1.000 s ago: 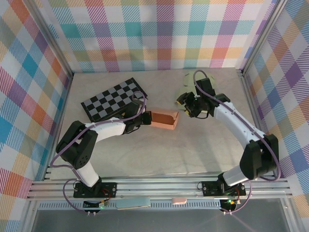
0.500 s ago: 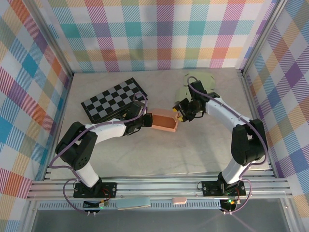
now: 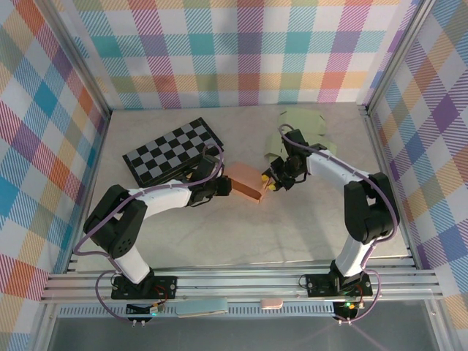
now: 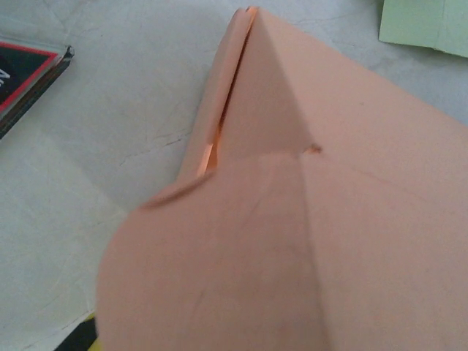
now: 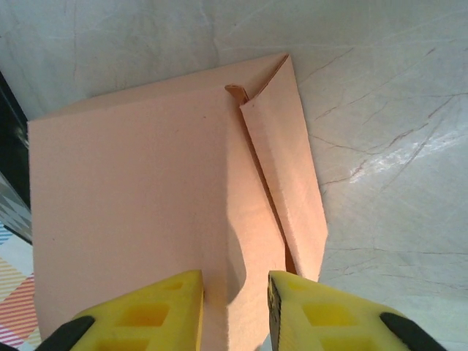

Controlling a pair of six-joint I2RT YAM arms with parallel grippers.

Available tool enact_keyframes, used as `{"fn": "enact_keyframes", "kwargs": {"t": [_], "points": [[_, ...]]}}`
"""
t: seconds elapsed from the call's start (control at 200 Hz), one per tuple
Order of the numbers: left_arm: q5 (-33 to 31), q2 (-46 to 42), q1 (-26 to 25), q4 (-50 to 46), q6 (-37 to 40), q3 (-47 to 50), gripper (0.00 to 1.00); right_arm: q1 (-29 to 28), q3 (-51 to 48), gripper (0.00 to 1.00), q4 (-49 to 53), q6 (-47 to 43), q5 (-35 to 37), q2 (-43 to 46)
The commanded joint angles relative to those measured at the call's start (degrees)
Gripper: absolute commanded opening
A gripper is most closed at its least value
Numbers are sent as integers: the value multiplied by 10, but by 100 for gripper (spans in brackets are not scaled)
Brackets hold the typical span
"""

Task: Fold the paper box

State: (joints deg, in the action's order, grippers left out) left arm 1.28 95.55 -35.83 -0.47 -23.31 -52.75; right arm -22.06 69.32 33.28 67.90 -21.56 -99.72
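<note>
The salmon paper box (image 3: 246, 183) lies mid-table, partly folded, between both grippers. My left gripper (image 3: 224, 186) is at its left end. In the left wrist view the box (image 4: 329, 219) covers the jaws, so their state is hidden. My right gripper (image 3: 271, 182) is at the box's right end. In the right wrist view the yellow fingers (image 5: 157, 311) stand a little apart over the box (image 5: 146, 183), and the right gripper (image 5: 235, 284) straddles a raised crease. A narrow side flap (image 5: 289, 168) lies folded along the box's right edge.
A black-and-grey checkerboard (image 3: 172, 151) lies behind and left of the box, its edge (image 4: 29, 73) close to my left gripper. Pale green paper sheets (image 3: 300, 131) lie at the back right, a corner (image 4: 428, 25) beyond the box. Bare table stretches in front.
My right gripper has swung in and down onto the box's right end, its jaws narrowing. The box was already partly folded. The left arm has hardly moved.
</note>
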Motion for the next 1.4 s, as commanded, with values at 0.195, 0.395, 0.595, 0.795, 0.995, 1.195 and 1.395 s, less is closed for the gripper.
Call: {"fn": "enact_keyframes", "kwargs": {"t": [0.195,0.395,0.595,0.795,0.995,1.195,1.395], "points": [[31,-107,-15,-81,-61,5,31,3,5,28,7,-22,7,-12],[29,-232,-16,-184,-117,0,40,3,15,28,17,-31,12,-12],[54,-192,55,-385,-123,-187,53,3,25,29,33,-52,21,-7],[162,47,120,-563,29,-458,53,3,27,31,42,-71,25,-5],[191,197,112,-588,109,-560,50,3,27,35,46,-91,21,4],[193,233,89,-544,115,-529,45,3,21,38,41,-102,5,4],[177,220,77,-491,105,-455,42,3,12,39,32,-111,-4,-1]]}}
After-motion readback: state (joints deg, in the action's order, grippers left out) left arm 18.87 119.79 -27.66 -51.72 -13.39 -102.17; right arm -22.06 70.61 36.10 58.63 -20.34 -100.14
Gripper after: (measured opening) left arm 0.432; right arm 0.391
